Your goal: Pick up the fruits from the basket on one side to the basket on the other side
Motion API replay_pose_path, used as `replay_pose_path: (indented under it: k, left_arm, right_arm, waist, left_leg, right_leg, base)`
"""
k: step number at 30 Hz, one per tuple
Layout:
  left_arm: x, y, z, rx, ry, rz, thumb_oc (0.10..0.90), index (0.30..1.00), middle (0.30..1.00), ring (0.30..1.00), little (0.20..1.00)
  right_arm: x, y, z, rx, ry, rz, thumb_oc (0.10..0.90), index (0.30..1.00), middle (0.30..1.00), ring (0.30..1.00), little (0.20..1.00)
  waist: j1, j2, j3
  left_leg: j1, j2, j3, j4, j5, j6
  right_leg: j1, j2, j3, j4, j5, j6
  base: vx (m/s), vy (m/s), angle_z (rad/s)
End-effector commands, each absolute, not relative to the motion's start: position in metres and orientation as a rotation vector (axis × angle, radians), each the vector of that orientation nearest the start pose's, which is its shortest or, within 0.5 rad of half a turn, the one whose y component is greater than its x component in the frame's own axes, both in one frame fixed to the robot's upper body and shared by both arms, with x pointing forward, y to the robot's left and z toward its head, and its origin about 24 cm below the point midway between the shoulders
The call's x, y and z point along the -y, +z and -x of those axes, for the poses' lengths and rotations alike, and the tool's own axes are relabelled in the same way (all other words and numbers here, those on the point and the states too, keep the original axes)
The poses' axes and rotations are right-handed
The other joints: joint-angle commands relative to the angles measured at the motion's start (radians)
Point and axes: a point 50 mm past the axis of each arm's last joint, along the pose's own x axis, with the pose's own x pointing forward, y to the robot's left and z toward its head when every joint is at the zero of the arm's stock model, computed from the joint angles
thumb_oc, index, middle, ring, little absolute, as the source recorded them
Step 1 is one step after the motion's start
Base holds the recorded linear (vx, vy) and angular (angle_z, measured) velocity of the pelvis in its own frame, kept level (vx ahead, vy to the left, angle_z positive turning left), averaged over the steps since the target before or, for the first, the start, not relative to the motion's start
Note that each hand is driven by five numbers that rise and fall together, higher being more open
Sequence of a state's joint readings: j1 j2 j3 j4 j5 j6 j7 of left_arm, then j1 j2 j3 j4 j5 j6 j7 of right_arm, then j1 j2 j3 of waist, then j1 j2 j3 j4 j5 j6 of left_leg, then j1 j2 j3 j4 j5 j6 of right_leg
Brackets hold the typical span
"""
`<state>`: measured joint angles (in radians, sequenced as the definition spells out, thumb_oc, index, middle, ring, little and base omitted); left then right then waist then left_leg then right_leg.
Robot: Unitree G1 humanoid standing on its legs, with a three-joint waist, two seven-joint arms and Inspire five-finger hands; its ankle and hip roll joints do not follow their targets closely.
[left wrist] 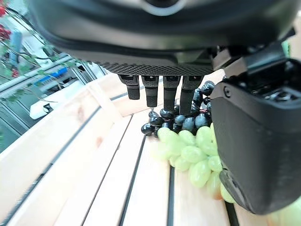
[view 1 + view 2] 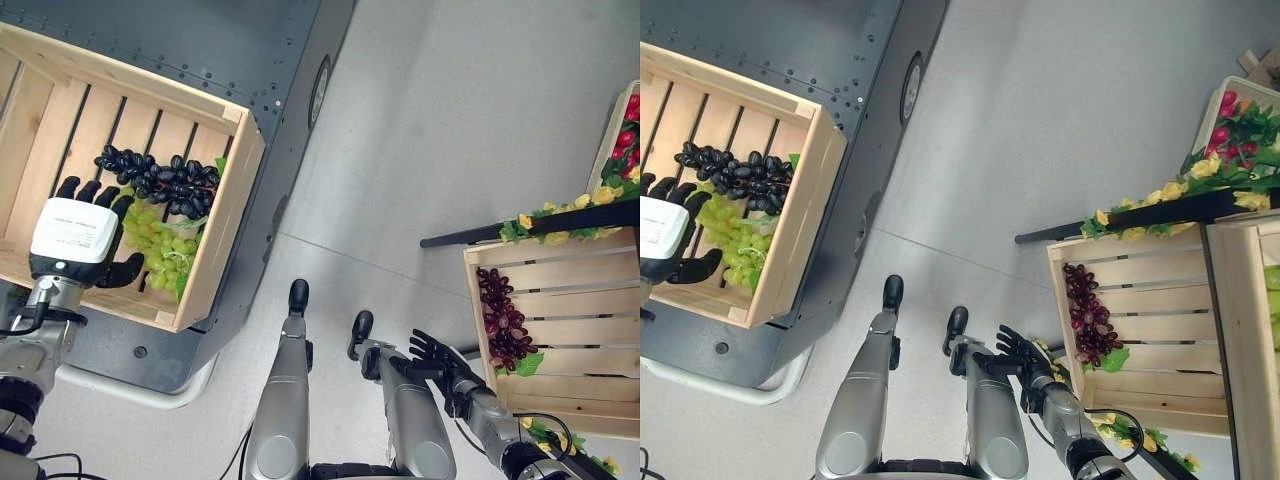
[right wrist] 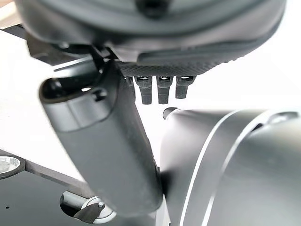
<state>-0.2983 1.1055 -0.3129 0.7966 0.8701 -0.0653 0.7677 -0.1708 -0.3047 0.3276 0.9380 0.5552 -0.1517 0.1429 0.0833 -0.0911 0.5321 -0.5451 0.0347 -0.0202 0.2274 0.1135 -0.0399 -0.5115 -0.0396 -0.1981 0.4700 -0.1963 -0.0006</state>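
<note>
Close under my left hand (image 2: 72, 232), seen from its wrist, the fingers (image 1: 151, 92) hang straight and relaxed with the thumb standing apart; nothing is held. Just past the fingertips lies the green grape bunch (image 1: 193, 153), and beyond it the black grape bunch (image 1: 181, 117), both resting on the slats of the left crate (image 2: 222, 215). From the head views, my left hand hovers over the crate's floor with the green bunch (image 2: 160, 243) just beside it, toward the crate's inner wall, partly under my thumb's reach; the black bunch (image 2: 160, 175) lies touching the green one on its far side, its long axis running across the slats, roughly in line with my row of fingertips. I cannot tell whether the fingertips touch any grape yet. My judgement: the green bunch is the nearer target, and the move turns on shifting the hand sideways toward it and curling round its bulk, thumb under the near side. My right hand (image 2: 432, 352) hangs low beside my body, fingers spread and loose, holding nothing, near the right crate (image 2: 560, 285), where a red grape bunch (image 2: 503, 318) already lies against the near wall. Left hand is clearly the nearer one for the fruit in the left crate.
</note>
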Motion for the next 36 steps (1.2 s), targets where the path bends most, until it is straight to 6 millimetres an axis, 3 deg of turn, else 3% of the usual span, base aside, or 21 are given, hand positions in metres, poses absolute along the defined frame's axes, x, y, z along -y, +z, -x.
replay_pose_path:
  k: [1, 10, 18, 27, 36]
  left_arm:
    - [-0.416, 0.143, -0.243, 0.14, 0.655, -2.097, 0.8, 0.9, 0.9, 0.9, 0.9]
    - [-0.423, 0.145, -0.239, 0.125, 0.658, -2.144, 0.8, 0.9, 0.9, 0.9, 0.9]
    - [-0.418, 0.139, -0.243, 0.144, 0.592, -2.185, 0.8, 0.9, 0.9, 0.9, 0.9]
    - [-0.414, 0.164, -0.258, 0.203, 0.648, -2.19, 0.8, 0.9, 0.9, 0.9, 0.9]
    - [-0.405, 0.174, -0.272, 0.227, 0.638, -2.178, 0.8, 0.9, 0.9, 0.9, 0.9]
  right_arm:
    - [0.234, -0.114, -0.178, -0.761, 0.018, -0.019, 0.8, 0.9, 0.9, 0.9, 0.9]
    - [0.235, -0.114, -0.177, -0.761, 0.024, -0.007, 0.8, 0.9, 0.9, 0.9, 0.9]
    - [0.236, -0.113, -0.182, -0.767, 0.026, 0.002, 0.8, 0.9, 0.9, 0.9, 0.9]
    - [0.231, -0.112, -0.183, -0.758, 0.047, -0.008, 0.8, 0.9, 0.9, 0.9, 0.9]
    - [0.228, -0.11, -0.186, -0.745, 0.057, -0.012, 0.8, 0.9, 0.9, 0.9, 0.9]
  waist:
    - [0.002, 0.055, -0.012]
    - [0.0, 0.054, -0.012]
    - [-0.004, 0.059, -0.012]
    - [-0.017, 0.037, -0.012]
    - [-0.029, 0.026, -0.012]
  left_leg:
    - [-0.016, -0.087, 0.065, 0.085, -0.11, 0.042]
    - [-0.002, -0.09, 0.063, 0.076, -0.107, 0.044]
    - [-0.002, -0.089, 0.069, 0.076, -0.106, 0.045]
    - [-0.028, -0.082, 0.075, 0.101, -0.118, 0.052]
    - [-0.046, -0.083, 0.076, 0.107, -0.118, 0.055]
  right_leg:
    - [0.041, 0.04, -0.036, -0.138, 0.106, 0.005]
    - [0.057, 0.04, -0.036, -0.156, 0.114, 0.008]
    - [0.054, 0.041, -0.031, -0.152, 0.117, 0.006]
    - [0.026, 0.045, -0.025, -0.133, 0.12, 0.01]
    - [0.005, 0.045, -0.016, -0.136, 0.135, 0.015]
  base:
    - [0.0, 0.0, 0.0]
    - [0.0, 0.0, 0.0]
    - [0.0, 0.0, 0.0]
    - [0.0, 0.0, 0.0]
    - [0.0, 0.001, 0.0]
